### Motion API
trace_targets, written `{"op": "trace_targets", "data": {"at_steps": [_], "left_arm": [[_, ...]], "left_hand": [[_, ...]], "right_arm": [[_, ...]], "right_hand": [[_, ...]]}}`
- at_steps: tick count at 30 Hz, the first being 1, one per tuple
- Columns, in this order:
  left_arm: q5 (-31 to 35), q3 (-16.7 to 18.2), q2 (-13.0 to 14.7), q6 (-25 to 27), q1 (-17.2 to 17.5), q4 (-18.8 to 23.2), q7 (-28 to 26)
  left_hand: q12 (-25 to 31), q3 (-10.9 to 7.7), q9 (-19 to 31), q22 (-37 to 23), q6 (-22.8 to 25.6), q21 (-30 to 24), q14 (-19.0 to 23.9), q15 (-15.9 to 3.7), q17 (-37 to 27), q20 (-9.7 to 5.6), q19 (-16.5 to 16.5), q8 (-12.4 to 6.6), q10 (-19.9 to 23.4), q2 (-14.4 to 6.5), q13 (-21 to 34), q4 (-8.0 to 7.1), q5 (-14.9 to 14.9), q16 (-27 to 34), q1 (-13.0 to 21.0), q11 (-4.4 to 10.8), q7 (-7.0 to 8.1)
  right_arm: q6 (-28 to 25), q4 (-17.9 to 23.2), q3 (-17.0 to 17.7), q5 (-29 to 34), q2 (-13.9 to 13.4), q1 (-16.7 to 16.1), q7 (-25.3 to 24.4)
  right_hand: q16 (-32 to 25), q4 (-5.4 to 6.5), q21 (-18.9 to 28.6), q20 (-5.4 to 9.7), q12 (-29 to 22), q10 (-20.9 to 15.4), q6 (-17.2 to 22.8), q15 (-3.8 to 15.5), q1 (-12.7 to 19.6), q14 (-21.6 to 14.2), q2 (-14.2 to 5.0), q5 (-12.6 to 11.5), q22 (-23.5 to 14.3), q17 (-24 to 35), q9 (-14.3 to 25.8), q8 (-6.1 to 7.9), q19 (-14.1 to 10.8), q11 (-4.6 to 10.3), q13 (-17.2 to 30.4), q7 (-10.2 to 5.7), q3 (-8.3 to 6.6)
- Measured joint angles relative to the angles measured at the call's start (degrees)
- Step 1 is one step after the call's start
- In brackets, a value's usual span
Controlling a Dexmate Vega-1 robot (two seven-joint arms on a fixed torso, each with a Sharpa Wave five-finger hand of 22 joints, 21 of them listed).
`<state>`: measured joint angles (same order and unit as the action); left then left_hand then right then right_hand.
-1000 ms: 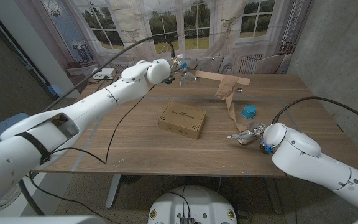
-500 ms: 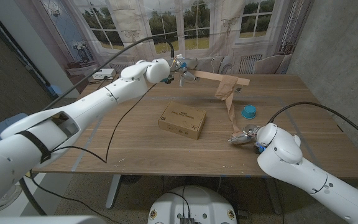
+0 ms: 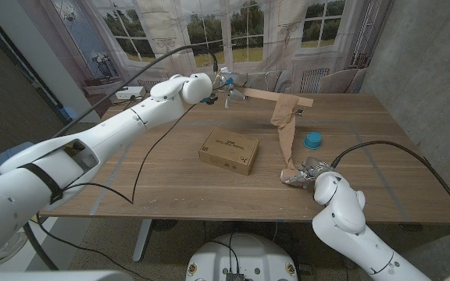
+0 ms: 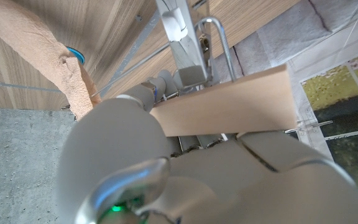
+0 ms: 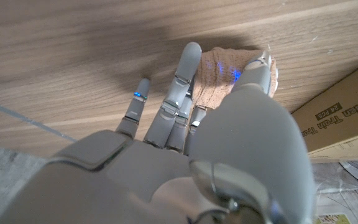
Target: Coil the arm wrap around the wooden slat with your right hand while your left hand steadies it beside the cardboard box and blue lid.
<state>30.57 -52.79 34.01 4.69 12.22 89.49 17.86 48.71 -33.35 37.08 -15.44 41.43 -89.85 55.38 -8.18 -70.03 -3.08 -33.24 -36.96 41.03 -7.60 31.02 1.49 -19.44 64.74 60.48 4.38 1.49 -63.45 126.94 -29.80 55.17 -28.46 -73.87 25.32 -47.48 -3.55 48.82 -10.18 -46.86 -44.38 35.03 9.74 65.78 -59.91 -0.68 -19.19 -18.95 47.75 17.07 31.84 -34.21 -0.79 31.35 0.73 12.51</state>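
My left hand [image 3: 226, 83] grips one end of the wooden slat [image 3: 276, 97] and holds it level above the table's far side. The tan arm wrap [image 3: 286, 129] is draped over the slat and hangs down to the table. Its lower end [image 5: 227, 70] is pinched between the thumb and fingers of my right hand [image 3: 301, 172], near the table's front, right of the cardboard box [image 3: 230, 150]. The blue lid [image 3: 312, 140] lies just right of the hanging wrap. In the left wrist view the slat [image 4: 229, 106] crosses my left hand [image 4: 166, 168], with the wrap [image 4: 55, 56] beyond it.
The wooden table [image 3: 162, 179] has open surface left of the box and along its front. The box's edge [image 5: 344, 118] shows close beside my right hand [image 5: 185, 124]. A black cable [image 3: 143, 168] hangs from the left arm over the table. Chairs and a window backdrop stand behind.
My right hand has moved down and left towards the box, closing on the wrap's lower end; the wrap hangs down much as before. The left hand and slat have stayed put.
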Motion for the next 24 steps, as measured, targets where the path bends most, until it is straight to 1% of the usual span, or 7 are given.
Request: {"op": "trace_targets", "data": {"at_steps": [1,3,5,19,20,21,24], "left_arm": [[0.00,0.03,0.02,0.00,0.00,0.02,0.01],[0.00,0.05,0.02,0.01,0.00,0.08,0.01],[0.00,0.06,0.02,0.07,0.00,0.26,0.01],[0.21,0.09,0.03,0.85,0.29,0.98,0.11],[0.23,0.10,0.03,0.90,0.37,1.19,0.11],[0.25,0.09,0.03,0.94,0.38,1.20,0.11],[0.29,0.10,0.09,1.13,0.59,1.54,0.12]], "left_hand": [[0.00,0.00,0.00,0.00,0.00,0.00,0.00,0.00,0.00,0.00,0.00,0.02,0.00,0.00,0.00,0.00,0.00,0.00,0.00,0.00,0.00],[0.00,0.00,0.00,0.00,0.00,0.00,0.00,0.00,0.00,0.00,0.00,0.03,0.00,0.00,0.00,0.00,0.00,0.00,0.00,0.00,0.00],[0.00,0.00,0.00,0.00,0.00,0.00,0.00,0.00,0.00,0.00,0.00,0.04,0.00,0.00,0.00,0.00,0.00,0.00,0.00,0.00,0.00],[0.00,-0.23,-0.03,0.12,-0.09,0.00,0.00,0.00,0.00,0.00,0.00,0.10,0.00,0.00,0.00,0.23,0.00,0.00,0.00,0.00,-0.09],[0.00,-0.23,-0.04,0.12,-0.09,0.00,0.00,0.00,0.00,0.00,0.00,0.15,0.00,0.00,0.00,0.23,0.00,0.00,0.00,0.00,-0.09],[0.00,-0.23,-0.04,0.12,-0.09,0.00,0.00,0.00,0.00,0.00,0.00,0.20,0.00,0.00,0.00,0.23,0.00,0.00,0.00,0.00,-0.09],[0.00,-0.23,-0.09,0.24,-0.09,0.00,0.00,0.00,0.00,0.00,0.00,0.21,0.00,0.00,0.00,0.23,0.00,0.00,0.00,0.00,-0.09]], "right_arm": [[1.97,-0.43,0.40,2.03,0.86,-1.24,-2.78],[4.39,-0.84,1.15,3.61,1.79,-2.82,-6.06],[7.42,-1.16,2.41,4.37,2.80,-4.60,-10.16],[27.81,-2.35,11.16,-5.65,4.72,-11.97,-34.47],[32.59,-2.45,11.89,-8.87,4.66,-12.44,-40.13],[32.80,-2.50,12.20,-9.01,4.63,-12.63,-40.36],[38.85,-2.68,13.39,-12.89,4.43,-13.44,-48.61]], "right_hand": [[0.00,0.00,0.20,3.22,-0.13,-0.19,0.00,0.01,0.21,-0.18,0.21,0.16,-0.04,0.32,-0.04,0.00,-5.90,0.19,0.27,0.00,0.00],[0.00,0.01,1.17,12.44,-0.62,-0.19,0.23,0.01,0.57,-0.18,0.57,0.56,-0.91,0.98,-0.03,0.00,-14.58,0.19,0.93,0.21,-0.01],[0.00,0.01,2.20,15.94,-1.09,-0.19,1.25,0.01,0.81,-0.18,0.81,0.72,-1.87,1.69,0.37,0.00,-16.30,0.19,1.51,0.19,-0.01],[0.00,0.02,4.81,16.84,-1.74,-2.25,1.88,0.51,1.35,-0.91,1.34,0.93,-2.98,4.19,1.33,0.79,-16.35,1.02,3.32,0.79,-0.07],[0.00,-1.69,4.86,16.84,-1.97,-2.25,1.88,0.60,1.51,-1.01,1.51,0.94,-3.00,4.34,1.33,0.89,-16.35,1.02,3.32,0.79,-1.79],[0.00,-3.76,4.86,16.84,-2.11,-2.25,1.88,0.60,1.65,-1.01,1.65,0.94,-3.00,4.40,1.33,1.00,-16.35,1.02,3.32,0.79,-3.86],[0.00,-3.91,5.47,16.84,-2.12,-2.86,1.88,0.52,1.98,-1.10,1.97,0.95,-3.00,4.96,1.34,1.19,-16.35,0.97,3.58,0.79,-4.02]]}}
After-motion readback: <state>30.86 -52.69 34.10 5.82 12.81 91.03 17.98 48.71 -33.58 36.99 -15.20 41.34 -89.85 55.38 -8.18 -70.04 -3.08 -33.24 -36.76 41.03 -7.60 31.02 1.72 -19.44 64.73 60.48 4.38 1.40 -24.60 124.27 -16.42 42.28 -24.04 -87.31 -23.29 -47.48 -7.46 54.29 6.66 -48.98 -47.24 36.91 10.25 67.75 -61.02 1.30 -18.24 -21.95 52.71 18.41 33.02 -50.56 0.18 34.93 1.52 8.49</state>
